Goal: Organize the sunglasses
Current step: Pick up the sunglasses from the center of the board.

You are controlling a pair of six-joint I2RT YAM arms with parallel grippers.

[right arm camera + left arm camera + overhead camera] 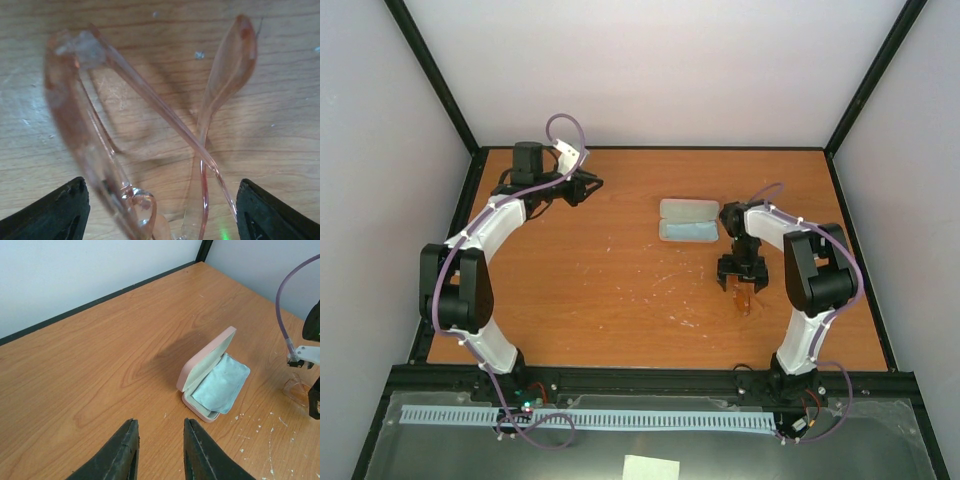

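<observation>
Partly blurred sunglasses (227, 60), cut off below | right jaws apart astride them | left jaws narrowly apart

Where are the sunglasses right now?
In the top view the sunglasses lie on the right side of the table, directly beneath the right end effector, just on the near side of the open pink case.

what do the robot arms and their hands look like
The left arm and right arm have white curved shells with bulky black joints, and a thin purple cable loops along each. The left hand and right hand are black, each with two tapered fingers.
</observation>
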